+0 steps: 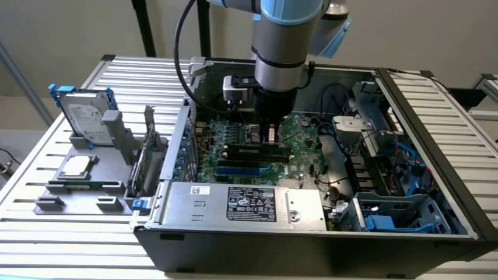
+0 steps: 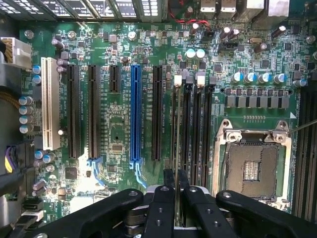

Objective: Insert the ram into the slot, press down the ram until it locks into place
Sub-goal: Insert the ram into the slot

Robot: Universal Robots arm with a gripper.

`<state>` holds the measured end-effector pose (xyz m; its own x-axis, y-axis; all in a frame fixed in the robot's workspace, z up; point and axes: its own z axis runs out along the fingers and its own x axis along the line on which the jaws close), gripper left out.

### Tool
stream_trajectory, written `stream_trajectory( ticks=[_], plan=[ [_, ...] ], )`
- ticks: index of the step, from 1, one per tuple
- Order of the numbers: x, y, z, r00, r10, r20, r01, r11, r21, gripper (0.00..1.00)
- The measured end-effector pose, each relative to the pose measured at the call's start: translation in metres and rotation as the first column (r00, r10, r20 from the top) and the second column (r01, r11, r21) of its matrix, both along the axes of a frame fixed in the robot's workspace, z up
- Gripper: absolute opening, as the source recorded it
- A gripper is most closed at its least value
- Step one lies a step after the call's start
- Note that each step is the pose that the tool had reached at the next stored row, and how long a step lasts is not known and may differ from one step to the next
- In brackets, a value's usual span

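Claw (image 1: 269, 133): inside the open computer case (image 1: 435, 122), centre of the exterior view, over the motherboard (image 1: 305, 135); fingers nearly shut, pinching the ram (image 2: 177, 144). Ram: held edge-on, lined up along the slot (image 2: 173, 116), the memory slot nearest the blue slot (image 2: 135, 114). Cannot tell whether it is seated.

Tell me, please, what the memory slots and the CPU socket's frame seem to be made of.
The memory slots: probably moulded plastic, matt black with white end latches. The CPU socket's frame: likely bare metal, silvery with bright glints along its edges.
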<state>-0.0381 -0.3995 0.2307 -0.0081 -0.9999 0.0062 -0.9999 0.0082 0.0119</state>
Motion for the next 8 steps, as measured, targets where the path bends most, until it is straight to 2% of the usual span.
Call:
stream_trajectory(
  ticks=[8],
  plan=[
    [-0.0033, 0.0006, -0.0020, 1.0000, 0.000, 0.0001, 0.000, 1.0000, -0.0010, 0.14]
  ],
)
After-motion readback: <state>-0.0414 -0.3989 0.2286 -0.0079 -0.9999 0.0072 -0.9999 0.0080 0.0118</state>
